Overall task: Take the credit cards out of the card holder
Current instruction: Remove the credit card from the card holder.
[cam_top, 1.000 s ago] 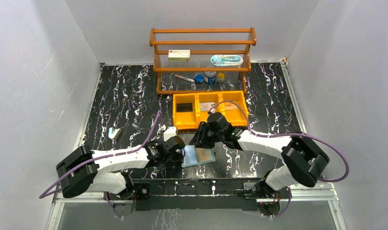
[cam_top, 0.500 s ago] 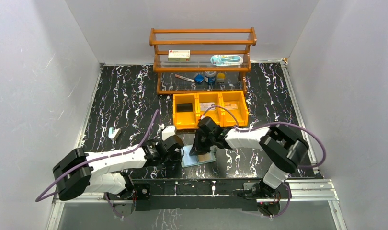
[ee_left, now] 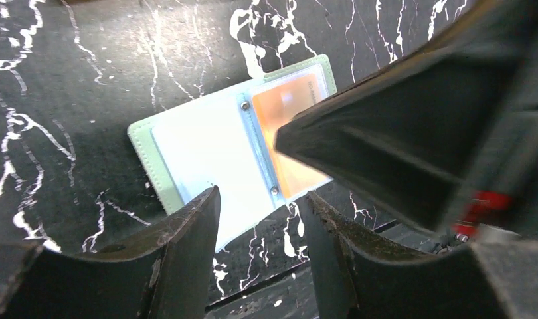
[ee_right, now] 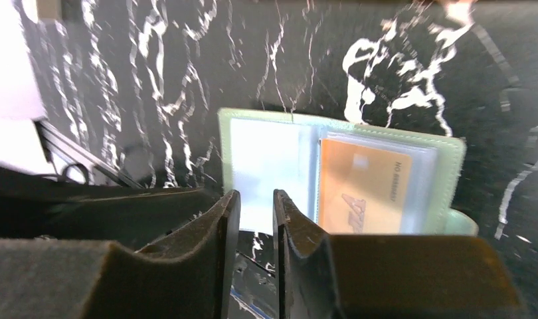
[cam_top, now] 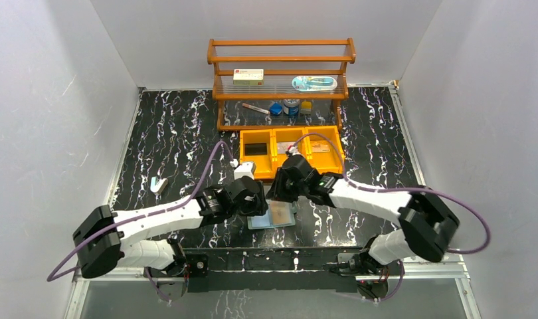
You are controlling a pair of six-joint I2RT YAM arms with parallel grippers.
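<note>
1. Card holder (cam_top: pixel 271 216): the landmark. It lies open and flat on the desk (cam_top: pixel 173 133), close to the near edge. Its long axis runs left to right, slightly tilted.
2. Orange card (ee_right: pixel 362 189): it sits in a clear pocket in the card holder's right half. The left half shows only a pale, empty pocket. No other cards can be made out.
3. Left fingers (cam_top: pixel 255 205): just left of the card holder and over its empty half. They are partly open and hold nothing.
4. Right fingers (cam_top: pixel 277 198): just beyond the card holder and pointing down at the card half, so nearer the card. They are all but closed and grip nothing. Whether they touch the card cannot be told.
5. Orange bins (cam_top: pixel 329 167): beyond the card holder and apart from it.
</note>
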